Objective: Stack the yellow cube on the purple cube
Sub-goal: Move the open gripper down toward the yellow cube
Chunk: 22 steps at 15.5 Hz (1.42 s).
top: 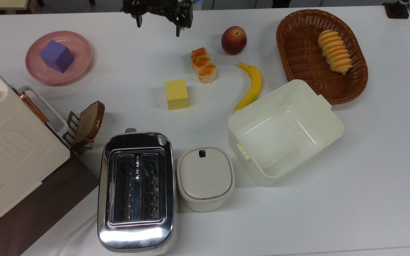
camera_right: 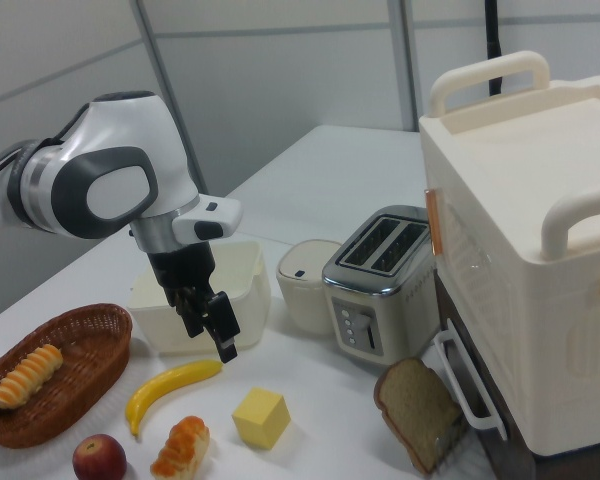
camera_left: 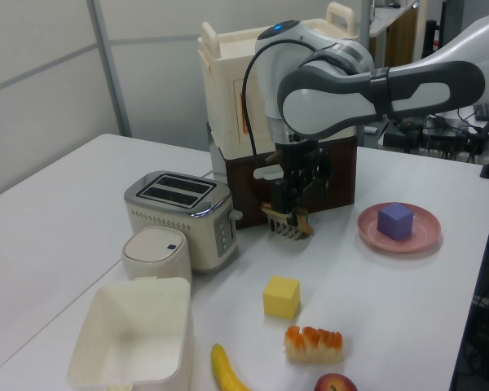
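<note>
Hovering above the table point(top: 368, 170), the gripper point(top: 158, 25) has its jaws spread with nothing between them. In the top view the yellow cube point(top: 177, 94) sits below the jaws, apart from them, while the purple cube point(top: 56, 56) rests on the pink plate point(top: 80, 49), well off to the top view's left of the jaws

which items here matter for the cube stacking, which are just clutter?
Job: yellow cube on the table; purple cube on the pink plate; gripper, empty, above the table.

Clutter: toaster, banana, peach, pastry, basket, open tub, lidded pot, bread slice.
</note>
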Tool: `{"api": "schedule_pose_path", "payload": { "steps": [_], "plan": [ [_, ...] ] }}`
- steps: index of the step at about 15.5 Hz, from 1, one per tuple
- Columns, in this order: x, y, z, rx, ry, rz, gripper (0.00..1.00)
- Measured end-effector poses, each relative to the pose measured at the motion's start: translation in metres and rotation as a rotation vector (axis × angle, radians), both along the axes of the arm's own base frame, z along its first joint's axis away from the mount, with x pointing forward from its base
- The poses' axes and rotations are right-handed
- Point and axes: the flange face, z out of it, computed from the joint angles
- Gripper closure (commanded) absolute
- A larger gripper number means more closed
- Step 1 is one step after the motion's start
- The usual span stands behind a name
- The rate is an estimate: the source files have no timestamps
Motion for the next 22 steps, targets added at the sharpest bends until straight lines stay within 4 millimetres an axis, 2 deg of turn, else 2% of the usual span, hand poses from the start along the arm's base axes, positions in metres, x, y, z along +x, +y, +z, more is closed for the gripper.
{"api": "schedule_pose_path", "payload": {
  "steps": [6, 14, 19, 22],
  "plan": [
    [0.003, -0.005, 0.013, 0.004, -0.025, -0.013, 0.0],
    [0.005, -0.005, 0.007, 0.004, -0.011, 0.002, 0.0],
    [0.019, -0.002, -0.025, 0.013, 0.037, 0.088, 0.0],
    [0.033, 0.0, -0.064, 0.022, 0.083, 0.162, 0.0]
  ]
}}
